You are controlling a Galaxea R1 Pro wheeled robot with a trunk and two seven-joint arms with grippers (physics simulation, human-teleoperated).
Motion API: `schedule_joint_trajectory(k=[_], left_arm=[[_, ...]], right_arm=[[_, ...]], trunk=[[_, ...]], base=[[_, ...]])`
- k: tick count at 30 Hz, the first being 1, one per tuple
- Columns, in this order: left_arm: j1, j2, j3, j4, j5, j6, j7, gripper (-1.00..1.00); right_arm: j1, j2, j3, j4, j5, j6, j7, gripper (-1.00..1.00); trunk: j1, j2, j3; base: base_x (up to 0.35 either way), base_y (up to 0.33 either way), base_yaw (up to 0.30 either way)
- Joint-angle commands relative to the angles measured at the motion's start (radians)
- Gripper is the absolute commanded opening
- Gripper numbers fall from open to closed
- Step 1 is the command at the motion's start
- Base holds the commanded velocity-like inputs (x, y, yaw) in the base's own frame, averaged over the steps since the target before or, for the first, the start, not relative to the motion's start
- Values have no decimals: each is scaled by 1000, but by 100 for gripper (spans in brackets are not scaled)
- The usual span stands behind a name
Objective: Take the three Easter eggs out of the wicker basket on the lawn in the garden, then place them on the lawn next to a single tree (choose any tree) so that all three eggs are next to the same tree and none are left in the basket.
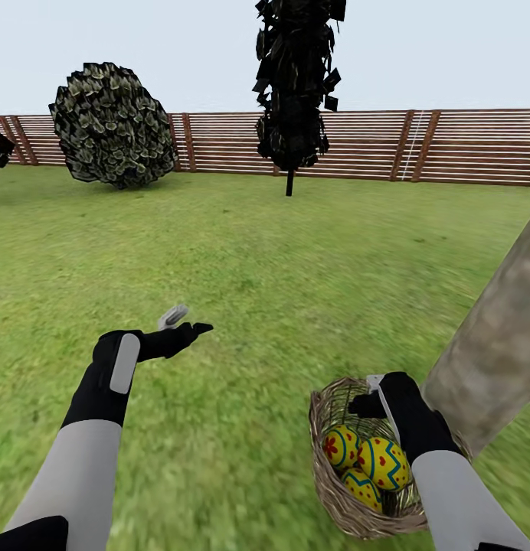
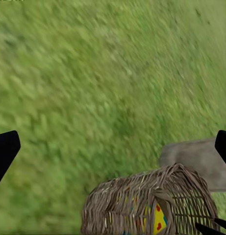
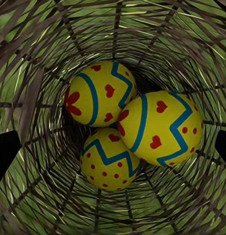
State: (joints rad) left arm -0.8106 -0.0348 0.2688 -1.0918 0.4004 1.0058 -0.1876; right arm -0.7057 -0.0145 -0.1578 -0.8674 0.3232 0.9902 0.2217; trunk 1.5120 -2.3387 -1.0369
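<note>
My right pincer [image 1: 366,402] over the wicker basket [image 1: 330,474], fingers spread wide.

All three Easter eggs [image 3: 130,137] lie touching in the basket on the lawn [image 1: 242,260], just beside the tree [image 1: 498,344]. My left pincer [image 1: 190,323] hangs wide open above bare grass, well apart from the basket.

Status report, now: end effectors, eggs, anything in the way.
Left end effector open over the lawn. Right end effector open above the wicker basket. All three Easter eggs inside. Tree beside basket; nothing blocking.
</note>
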Motion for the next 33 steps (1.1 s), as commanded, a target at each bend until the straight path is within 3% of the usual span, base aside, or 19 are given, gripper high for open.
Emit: schedule_joint_trajectory(k=[1,15,25,27,31,32,33], left_arm=[[-1,-1,4,0,-9,5,-10,100],[-1,-1,4,-1,-9,5,-10,100],[-1,-2,4,-2,-9,5,-10,100],[-1,-3,3,-2,-9,5,-10,100],[-1,-3,3,-2,-9,5,-10,100],[-1,-3,3,-2,-9,5,-10,100],[-1,-3,3,-2,-9,5,-11,100]], right_arm=[[0,0,-2,-1,10,3,10,100],[0,1,-2,-2,8,1,11,100],[0,-7,-1,5,14,-64,10,100],[0,-20,-1,3,15,-65,10,100],[0,-78,17,4,14,-67,12,100],[0,-98,38,2,13,-68,15,100],[0,-136,102,0,13,-70,39,100]], trunk=[[0,0,-1],[0,0,-1],[0,0,-1],[0,0,-1],[0,0,-1],[0,0,-1],[0,0,-1]], base=[[0,0,0],[0,0,0],[0,0,0],[0,0,0],[0,0,0],[0,0,0],[0,0,0]])
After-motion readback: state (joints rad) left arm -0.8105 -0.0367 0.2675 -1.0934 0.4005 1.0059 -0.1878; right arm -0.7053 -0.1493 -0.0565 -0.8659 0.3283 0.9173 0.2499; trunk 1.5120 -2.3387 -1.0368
